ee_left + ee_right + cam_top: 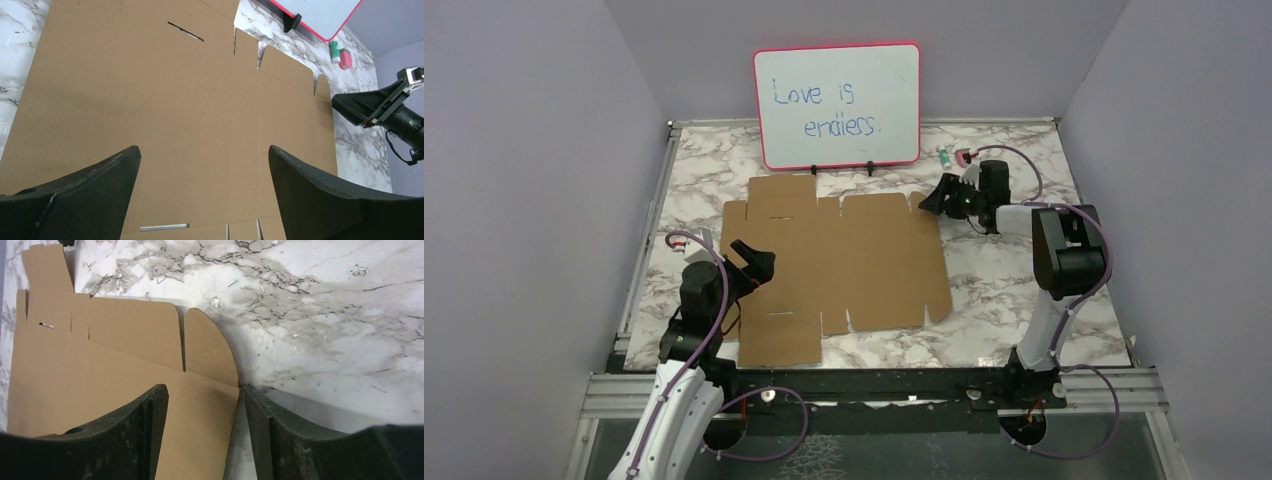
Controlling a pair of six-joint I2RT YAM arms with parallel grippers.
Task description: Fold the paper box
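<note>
The left claw [204,150] hangs wide apart above the near-left part of the flat paper box [844,260]. The right claw [205,390], fingers apart, straddles its far-right edge.

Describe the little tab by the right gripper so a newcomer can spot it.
Start at the pink-framed whiteboard at the back of the table; the flat brown paper box lies just before it. Go to its far right corner, beside the right gripper. The tab is the narrow one with a curved outer edge, slit off from the wider, straight-topped flap beside it.
</note>
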